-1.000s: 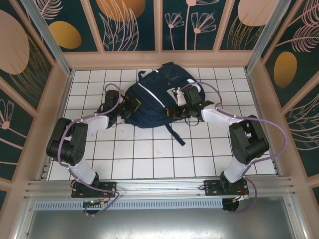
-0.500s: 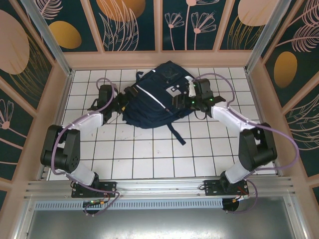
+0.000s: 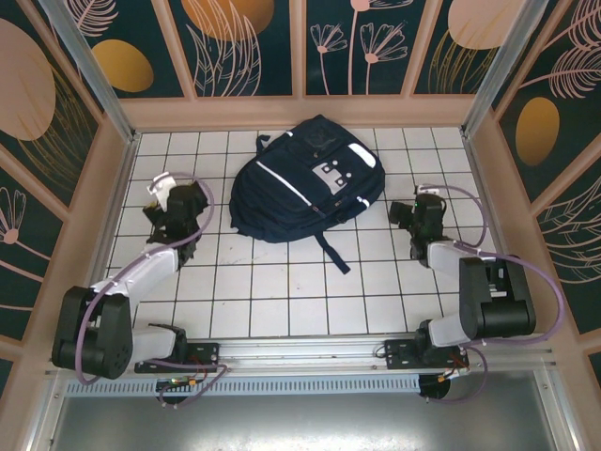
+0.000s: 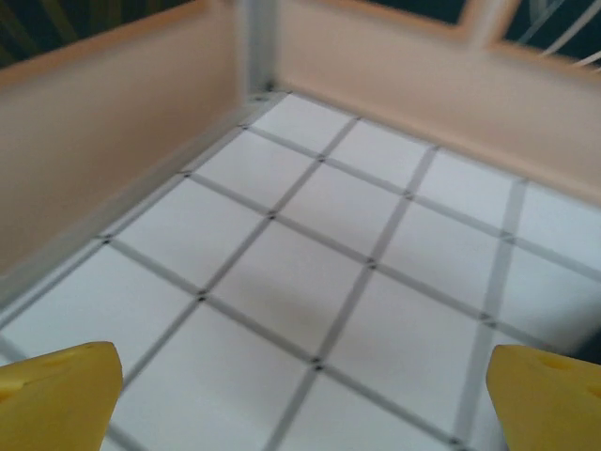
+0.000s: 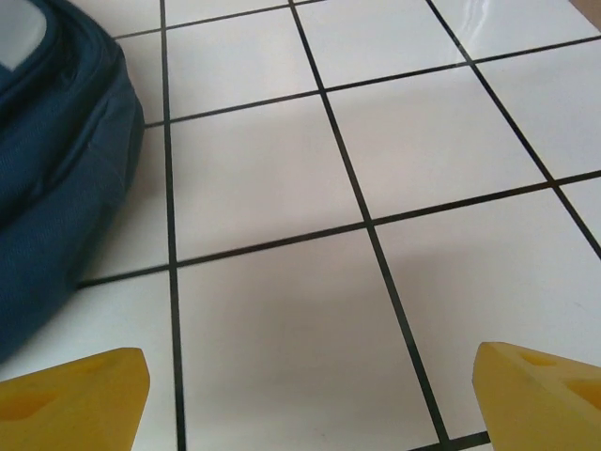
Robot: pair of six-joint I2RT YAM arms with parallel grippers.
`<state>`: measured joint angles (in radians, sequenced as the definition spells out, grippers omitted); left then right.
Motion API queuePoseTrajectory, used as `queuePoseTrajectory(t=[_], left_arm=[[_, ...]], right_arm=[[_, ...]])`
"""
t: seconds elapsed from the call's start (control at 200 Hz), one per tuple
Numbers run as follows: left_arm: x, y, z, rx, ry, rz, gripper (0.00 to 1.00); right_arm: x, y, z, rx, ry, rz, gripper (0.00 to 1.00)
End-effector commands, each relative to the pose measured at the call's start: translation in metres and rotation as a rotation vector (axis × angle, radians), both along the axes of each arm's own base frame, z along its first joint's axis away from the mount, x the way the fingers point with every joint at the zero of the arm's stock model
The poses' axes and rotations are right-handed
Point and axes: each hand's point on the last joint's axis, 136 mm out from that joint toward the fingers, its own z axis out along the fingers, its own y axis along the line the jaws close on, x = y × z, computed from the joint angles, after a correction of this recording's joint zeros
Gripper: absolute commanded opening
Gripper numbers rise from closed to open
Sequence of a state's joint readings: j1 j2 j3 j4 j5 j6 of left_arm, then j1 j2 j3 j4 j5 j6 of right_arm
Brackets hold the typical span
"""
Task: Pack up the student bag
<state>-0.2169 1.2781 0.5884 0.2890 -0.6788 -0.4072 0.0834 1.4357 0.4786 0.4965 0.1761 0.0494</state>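
Student bag (image 3: 305, 183) is lying front-up at the far middle of the white tiled table (image 3: 282, 291), with one strap trailing toward the near side. Left gripper (image 3: 161, 199) is hovering well left of it, yellow fingers (image 4: 56, 395) spread wide, gripping nothing. Right gripper (image 3: 410, 209) is hovering near the bag's right edge, jaws spread, empty.

Student bag (image 3: 305, 183) lies on table (image 3: 282, 301), between left tool (image 3: 158, 195) and right tool (image 3: 408, 214).

No legible text, even on the grey patch (image 3: 334, 175) of the student bag (image 3: 282, 197)
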Motion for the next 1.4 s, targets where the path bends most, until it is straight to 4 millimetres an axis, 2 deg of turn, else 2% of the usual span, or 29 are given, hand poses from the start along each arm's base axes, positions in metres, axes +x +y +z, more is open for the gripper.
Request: queuePoseTrajectory(t=[0.0,0.13,0.18,0.22,0.295,0.325,0.395,0.45,0.495,0.645,0.806,0.821,0.861,0.911,0.986,1.031,1.201,1.246,1.396], left_arm=[[-0.015,0.034,0.020,0.169,-0.091,0.166,0.99],[-0.010,0.030,0.002,0.206,-0.105,0.104,0.99],[-0.007,0.025,-0.002,0.205,-0.124,0.070,0.99],[-0.005,0.024,-0.002,0.199,-0.149,0.063,0.99],[-0.006,0.022,-0.008,0.218,-0.162,0.038,0.99],[-0.005,0.022,-0.005,0.227,-0.184,0.026,0.99],[-0.003,0.016,-0.008,0.214,-0.212,-0.052,0.99],[-0.002,0.020,-0.010,0.188,-0.236,-0.063,0.99],[0.000,0.015,-0.014,0.171,-0.221,-0.118,0.99],[-0.012,0.013,-0.009,0.166,-0.283,-0.149,0.99],[-0.010,0.006,-0.014,0.155,-0.283,-0.216,0.99],[-0.010,0.007,-0.018,0.148,-0.275,-0.210,0.99],[-0.012,0.011,-0.011,0.161,-0.339,-0.199,0.99],[-0.007,0.009,-0.022,0.140,-0.258,-0.214,0.99],[-0.007,0.012,-0.015,0.150,-0.305,-0.195,0.99],[-0.006,0.011,-0.021,0.140,-0.269,-0.201,0.99],[-0.006,0.011,-0.019,0.144,-0.278,-0.200,0.99],[-0.007,0.011,-0.019,0.145,-0.280,-0.198,0.99],[-0.007,0.011,-0.020,0.143,-0.278,-0.199,0.99]], right_arm=[[0.021,-0.007,0.055,-0.077,-0.283,-0.016,0.90],[0.014,-0.011,0.042,-0.069,-0.313,-0.029,0.89],[0.008,-0.021,0.042,-0.055,-0.332,-0.072,0.89],[0.007,-0.021,0.042,-0.016,-0.346,-0.040,0.89],[0.000,-0.025,0.043,0.033,-0.372,-0.022,0.93],[-0.003,-0.023,0.044,0.041,-0.390,0.000,0.99],[-0.011,-0.022,0.041,0.032,-0.428,0.006,0.99],[-0.010,-0.023,0.041,0.036,-0.414,-0.003,0.99],[-0.010,-0.023,0.039,0.033,-0.406,-0.005,0.99],[-0.010,-0.023,0.039,0.031,-0.407,-0.007,0.99],[-0.010,-0.023,0.040,0.031,-0.409,-0.006,0.99],[-0.010,-0.023,0.040,0.032,-0.410,-0.006,0.99],[-0.010,-0.023,0.040,0.031,-0.409,-0.006,0.99],[-0.010,-0.023,0.040,0.030,-0.409,-0.005,0.99],[-0.009,-0.023,0.040,0.031,-0.408,-0.004,0.99],[-0.010,-0.023,0.039,0.031,-0.408,-0.004,0.99],[-0.010,-0.023,0.039,0.030,-0.408,-0.005,0.99],[-0.006,-0.014,0.038,0.032,-0.394,0.054,0.99],[-0.006,-0.016,0.038,0.032,-0.393,0.048,0.99]])
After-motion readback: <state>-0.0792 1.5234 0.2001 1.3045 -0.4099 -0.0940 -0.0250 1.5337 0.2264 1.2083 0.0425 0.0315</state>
